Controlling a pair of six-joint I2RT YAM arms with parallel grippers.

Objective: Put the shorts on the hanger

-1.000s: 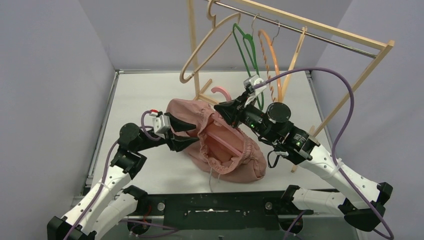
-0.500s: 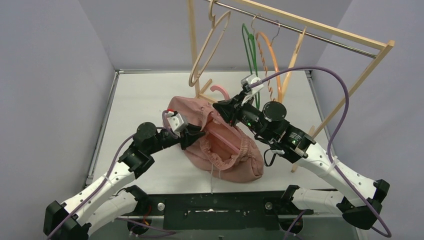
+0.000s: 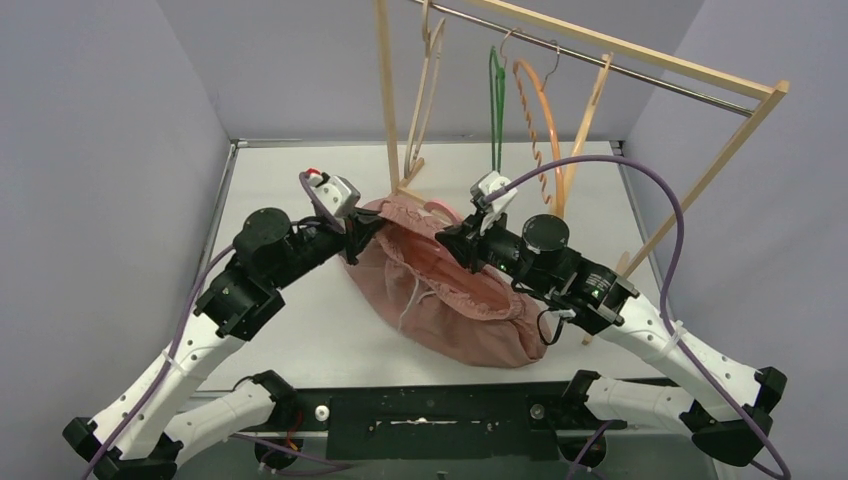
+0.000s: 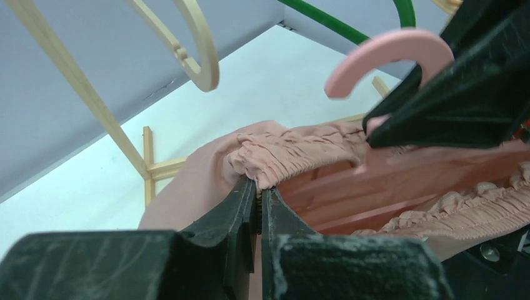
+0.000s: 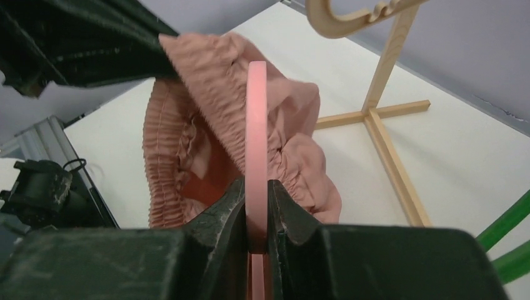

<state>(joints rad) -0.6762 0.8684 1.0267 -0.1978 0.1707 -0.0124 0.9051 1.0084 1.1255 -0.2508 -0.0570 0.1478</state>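
Shorts (image 3: 455, 315), mid-table, waistband rim pinched tight in my left gripper (image 4: 257, 195); hanger (image 5: 255, 125), clamped edge-on in my right gripper (image 5: 256, 190), just right of that pinch, long axis lying across the open waist toward it.

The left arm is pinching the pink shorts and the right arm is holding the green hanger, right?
Not quite. The right arm's fingers are shut on the pink hanger, not the green one; the right wrist view shows it. The green hanger hangs on the rack. The left arm's fingers do pinch the shorts.
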